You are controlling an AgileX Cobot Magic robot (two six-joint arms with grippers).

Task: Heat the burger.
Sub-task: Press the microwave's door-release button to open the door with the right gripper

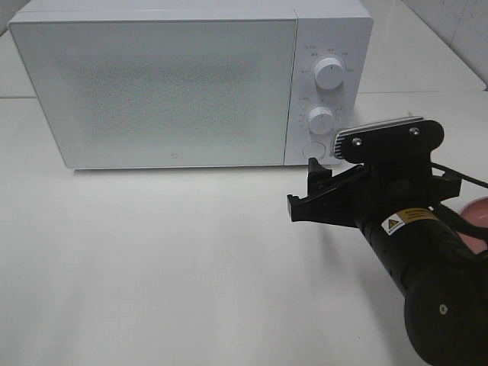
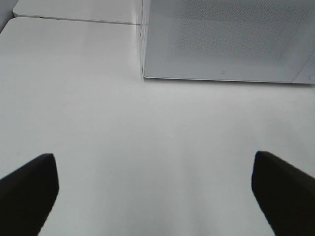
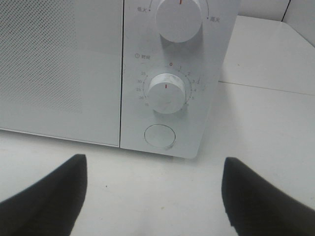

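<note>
The burger is out of view in every frame. A white microwave (image 1: 168,84) stands at the back of the table with its door closed. My right gripper (image 1: 305,189) is open and empty, hovering just in front of the microwave's control panel, close to the round button (image 1: 314,148) at the bottom of that panel. In the right wrist view this gripper (image 3: 153,169) has its two dark fingers spread on either side of that button (image 3: 159,136). The left gripper (image 2: 153,160) is open wide over bare table, facing the microwave's left front corner (image 2: 145,73), with nothing between its fingers.
A sliver of a pink plate (image 1: 476,207) shows at the right edge behind my right arm. The panel carries an upper knob (image 1: 329,72) and a timer knob (image 1: 321,118) whose red mark (image 3: 166,86) points at zero. The white table (image 1: 152,267) spreads in front.
</note>
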